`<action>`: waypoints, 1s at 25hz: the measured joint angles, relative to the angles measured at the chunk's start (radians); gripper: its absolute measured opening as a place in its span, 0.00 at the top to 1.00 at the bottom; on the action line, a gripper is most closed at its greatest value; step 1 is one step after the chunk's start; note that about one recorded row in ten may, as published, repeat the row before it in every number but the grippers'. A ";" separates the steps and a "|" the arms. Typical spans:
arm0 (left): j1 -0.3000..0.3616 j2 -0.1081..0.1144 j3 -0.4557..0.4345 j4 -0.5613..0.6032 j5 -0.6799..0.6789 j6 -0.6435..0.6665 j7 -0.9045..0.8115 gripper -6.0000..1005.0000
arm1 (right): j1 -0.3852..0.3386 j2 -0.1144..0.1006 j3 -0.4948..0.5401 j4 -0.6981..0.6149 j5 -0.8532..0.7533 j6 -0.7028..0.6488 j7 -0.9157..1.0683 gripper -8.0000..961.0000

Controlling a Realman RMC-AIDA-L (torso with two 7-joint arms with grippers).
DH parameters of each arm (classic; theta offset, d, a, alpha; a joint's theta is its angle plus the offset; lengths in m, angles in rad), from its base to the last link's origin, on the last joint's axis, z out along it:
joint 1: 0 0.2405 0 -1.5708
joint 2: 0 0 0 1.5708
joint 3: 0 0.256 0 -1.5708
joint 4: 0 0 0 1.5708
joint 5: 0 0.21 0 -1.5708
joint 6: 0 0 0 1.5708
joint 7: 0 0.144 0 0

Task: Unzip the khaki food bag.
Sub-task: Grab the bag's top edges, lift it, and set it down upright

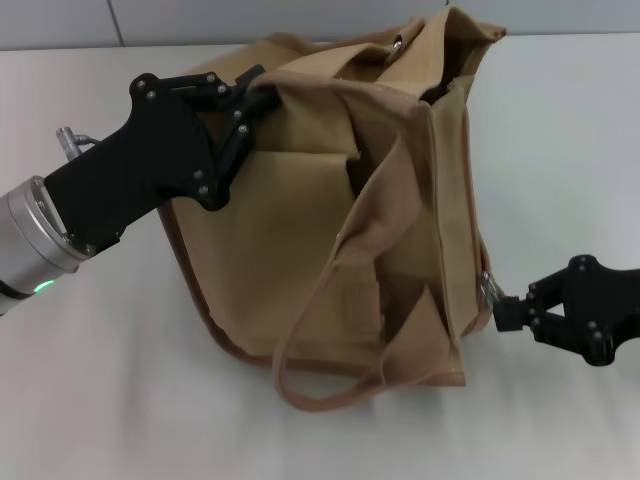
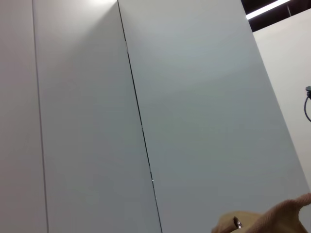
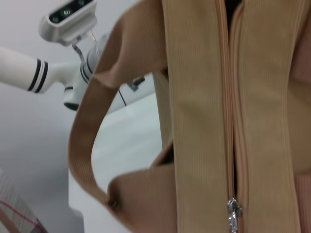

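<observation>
Black screw-studded left arm (image 1: 150,160) with silver cuff

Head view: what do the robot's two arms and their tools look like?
The left tool is matte black, with angular bolted linkage plates. Behind it sits a silver cylindrical wrist with a green light and a small metal fitting. The right tool is the same black bolted linkage; its wrist is out of frame.

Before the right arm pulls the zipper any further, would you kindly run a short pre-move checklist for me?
1. Left gripper anchoring the khaki food bag at its upper edge: ok, jaws closed on the fabric.
2. Right gripper holding the zipper pull: ok, jaws at the silver pull.
3. Zipper opened: ok, the right wrist view shows teeth parted down to the pull.
4. Webbing handle off the zipper track: ok.
5. Bag steady on the table: cannot tell.
</observation>
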 joint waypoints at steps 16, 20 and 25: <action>0.000 0.002 -0.008 -0.023 -0.041 -0.001 -0.011 0.95 | -0.009 -0.030 0.000 0.051 -0.058 0.006 -0.003 0.99; 0.000 0.002 -0.008 -0.037 -0.061 -0.001 -0.013 0.95 | -0.012 -0.034 -0.003 0.052 -0.059 0.006 -0.003 0.99; 0.001 0.004 -0.007 -0.046 -0.068 -0.001 -0.013 0.95 | -0.022 -0.034 0.016 0.053 -0.056 0.006 -0.003 0.98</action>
